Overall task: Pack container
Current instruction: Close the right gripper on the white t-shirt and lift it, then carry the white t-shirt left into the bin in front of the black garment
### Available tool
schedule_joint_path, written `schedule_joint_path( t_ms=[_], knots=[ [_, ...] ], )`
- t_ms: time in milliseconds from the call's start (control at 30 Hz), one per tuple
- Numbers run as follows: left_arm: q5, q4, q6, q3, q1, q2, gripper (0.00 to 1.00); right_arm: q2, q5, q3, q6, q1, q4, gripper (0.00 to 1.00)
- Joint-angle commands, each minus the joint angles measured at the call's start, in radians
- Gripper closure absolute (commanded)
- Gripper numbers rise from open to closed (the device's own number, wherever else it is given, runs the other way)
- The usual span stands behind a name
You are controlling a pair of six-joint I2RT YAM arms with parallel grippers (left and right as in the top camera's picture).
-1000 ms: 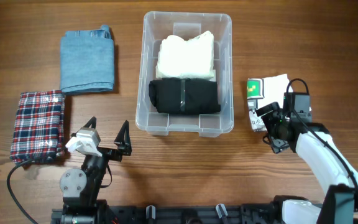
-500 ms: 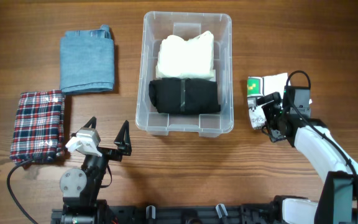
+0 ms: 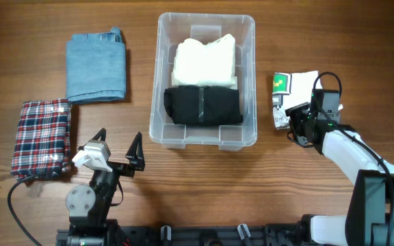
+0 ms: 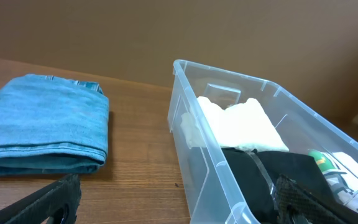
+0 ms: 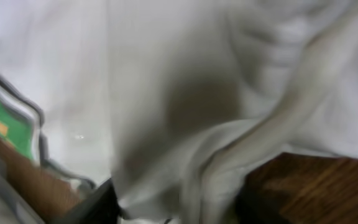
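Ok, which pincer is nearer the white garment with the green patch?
Right. The right pincer is down on the white garment at its near edge, cloth between its fingers; the left pincer hangs open to the left of the container, well away from it.

Left pincer [image 3: 119, 142] spread wide, arm folded; right pincer [image 3: 294, 127] low, arm extended.

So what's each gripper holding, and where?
Left gripper: nothing, open. Right gripper: bunched fold of white garment's near edge between its fingers; firm grip unclear.

A robot lab bench: arm base [image 3: 82, 202] on wooden table [image 3: 19, 41], plain brown wall [image 4: 166, 25].
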Motion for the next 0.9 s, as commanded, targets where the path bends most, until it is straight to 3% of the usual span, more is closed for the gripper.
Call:
schedule_joint_path(
  t_ms=[0, 200, 433, 667, 867],
  knots=[
    [0.002, -0.001, 0.016, -0.006, 0.009, 0.001, 0.0, 0.079, 0.03, -0.061, 0.004, 0.0, -0.023, 0.63],
    [0.002, -0.001, 0.016, -0.006, 0.009, 0.0, 0.0, 0.063, 0.082, -0.06, -0.023, 0.0, -0.021, 0.74],
    [0.002, -0.001, 0.016, -0.006, 0.009, 0.0, 0.0, -0.051, 0.09, -0.021, -0.174, 0.0, -0.012, 0.91],
    [0.002, -0.001, 0.016, -0.006, 0.009, 0.0, 0.0, -0.252, 0.069, 0.062, -0.283, 0.0, -0.095, 0.94],
    [0.002, -0.001, 0.016, -0.006, 0.009, 0.001, 0.0, -0.421, -0.095, 0.183, -0.406, 0.001, -0.19, 0.96]
  ],
)
